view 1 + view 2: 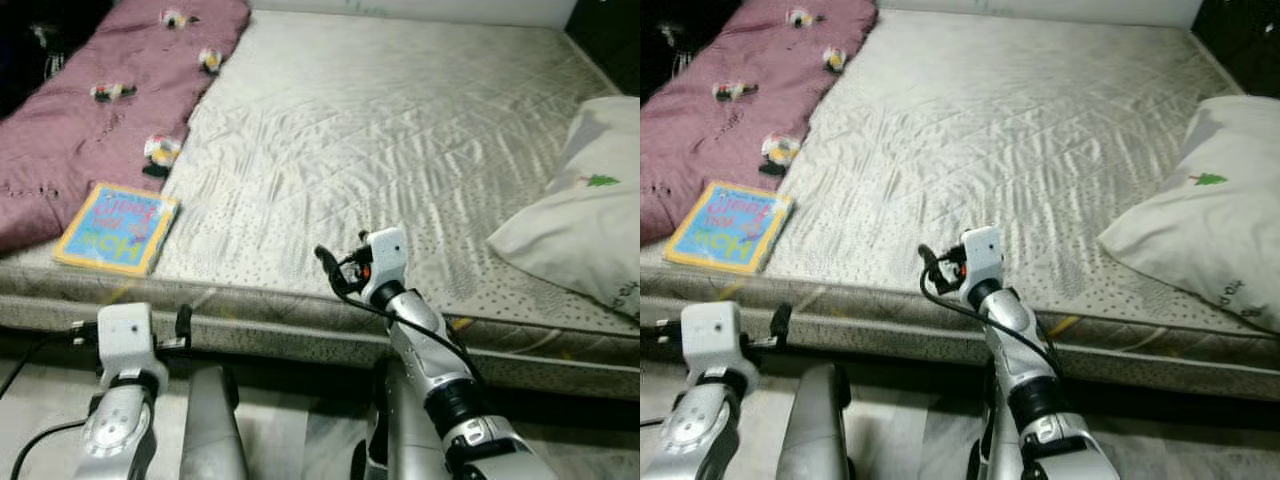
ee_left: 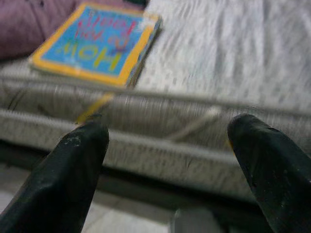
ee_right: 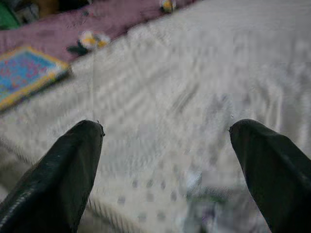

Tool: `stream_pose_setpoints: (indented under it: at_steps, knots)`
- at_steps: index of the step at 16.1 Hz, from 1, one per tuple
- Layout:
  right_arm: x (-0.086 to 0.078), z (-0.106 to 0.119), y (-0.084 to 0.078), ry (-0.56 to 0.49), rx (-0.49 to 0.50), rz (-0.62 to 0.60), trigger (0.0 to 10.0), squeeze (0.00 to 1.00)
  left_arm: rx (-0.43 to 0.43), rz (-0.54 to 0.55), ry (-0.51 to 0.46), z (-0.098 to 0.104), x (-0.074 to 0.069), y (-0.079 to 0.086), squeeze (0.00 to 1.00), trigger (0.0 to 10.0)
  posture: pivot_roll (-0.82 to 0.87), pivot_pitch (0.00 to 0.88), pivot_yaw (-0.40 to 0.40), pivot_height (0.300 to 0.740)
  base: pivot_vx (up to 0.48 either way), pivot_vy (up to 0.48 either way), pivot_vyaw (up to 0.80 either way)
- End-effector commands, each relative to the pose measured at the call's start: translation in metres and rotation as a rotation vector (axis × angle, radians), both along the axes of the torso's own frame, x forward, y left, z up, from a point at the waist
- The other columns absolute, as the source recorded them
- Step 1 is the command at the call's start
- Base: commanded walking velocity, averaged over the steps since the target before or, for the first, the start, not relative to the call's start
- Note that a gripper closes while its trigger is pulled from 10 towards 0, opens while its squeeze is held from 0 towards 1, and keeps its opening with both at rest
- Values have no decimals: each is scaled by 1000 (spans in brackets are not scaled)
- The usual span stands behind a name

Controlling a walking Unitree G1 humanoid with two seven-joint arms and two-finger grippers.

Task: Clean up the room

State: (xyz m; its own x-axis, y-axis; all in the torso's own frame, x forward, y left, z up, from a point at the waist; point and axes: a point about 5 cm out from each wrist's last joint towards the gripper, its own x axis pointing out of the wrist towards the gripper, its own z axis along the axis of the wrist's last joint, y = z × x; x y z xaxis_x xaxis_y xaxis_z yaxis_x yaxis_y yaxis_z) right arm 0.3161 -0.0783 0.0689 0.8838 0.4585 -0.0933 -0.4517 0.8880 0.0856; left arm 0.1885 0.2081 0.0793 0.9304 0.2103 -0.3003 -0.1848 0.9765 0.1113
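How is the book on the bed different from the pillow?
The book is flat, blue with a yellow border, and lies at the robot's left near the mattress edge, partly on the purple blanket. The pillow is white, puffy and bigger, at the right. Both rest on the mattress.

Mattress (image 1: pixel 380 150): pale cream-grey, quilted sheen, small dark dots along near edge ahead of both claws.
Blanket (image 1: pixel 90 120): dusty mauve-pink with small white-yellow flower tufts, beyond left gripper (image 2: pixel 167 145).
Book (image 1: pixel 118 227): blue cover, yellow border, pink and yellow lettering, just beyond left gripper.
Pillow (image 1: pixel 585 225): white, small green tree motif, off to right of right gripper (image 3: pixel 165 155).
Fingers of both: black. Arms: silver.
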Motion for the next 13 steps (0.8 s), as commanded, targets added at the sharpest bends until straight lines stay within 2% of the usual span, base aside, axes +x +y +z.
stream_pose_setpoints:
  at_steps: [1, 2, 3, 4, 6, 9, 13]
  knots:
    - [1, -1, 1, 10, 2, -4, 10000, 0, 21, 2, -3, 6, -3, 3, 0, 10000, 310, 130, -40, 487, 0, 0, 0]
    - [10, 2, 5, 16, 7, -12, 10000, 0, 33, 42, 21, 8, -22, 13, 0, 10000, 342, 152, -38, 487, 0, 0, 0]
    - [12, 4, 7, 4, 2, -13, 10000, 0, 32, 53, 28, 9, -27, 15, 0, 10000, 350, 165, -35, 487, 0, 0, 0]
    - [22, 15, 9, -34, 3, -24, 10000, 0, 27, 56, 44, 10, -38, 16, 0, 10000, 351, 180, -31, 472, 0, 0, 0]
    - [30, 26, 9, -69, 0, -36, 10000, 0, 27, 26, 38, 13, -34, 9, 0, 10000, 348, 188, -25, 452, 0, 0, 0]
    - [43, 44, 8, -127, -12, -93, 10000, 0, 35, -27, -11, 24, -21, -1, 0, 10000, 347, 185, -28, 447, 0, 0, 0]
    - [51, 48, 11, -126, -111, -166, 10000, 0, 41, -31, -12, 25, -22, -2, 0, 10000, 355, 177, -43, 447, 0, 0, 0]
